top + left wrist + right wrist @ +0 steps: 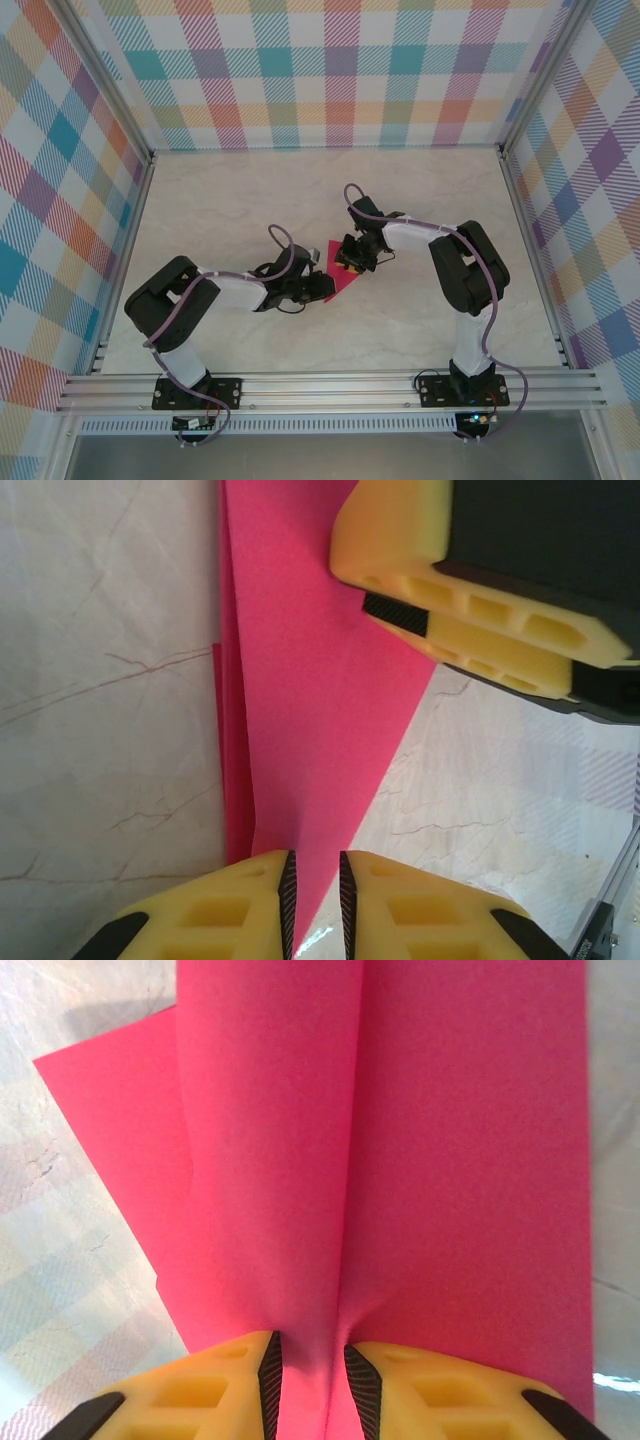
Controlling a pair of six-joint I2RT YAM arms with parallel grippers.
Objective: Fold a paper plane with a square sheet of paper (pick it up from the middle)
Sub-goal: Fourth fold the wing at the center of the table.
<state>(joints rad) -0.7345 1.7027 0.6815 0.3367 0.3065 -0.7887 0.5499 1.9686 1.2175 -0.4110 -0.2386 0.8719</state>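
Pale desk (220, 210) spreads wide around the folded pink paper (338, 278). Left tool (315, 900) straddles its pointed end. Right tool (310, 1380) pinches a raised crease.

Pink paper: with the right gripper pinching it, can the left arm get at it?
Likely yes: the left gripper has the paper's narrow end between its fingers, clear of the right gripper farther along.

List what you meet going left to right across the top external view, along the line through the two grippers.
left arm → left gripper → folded pink paper → right gripper → right arm
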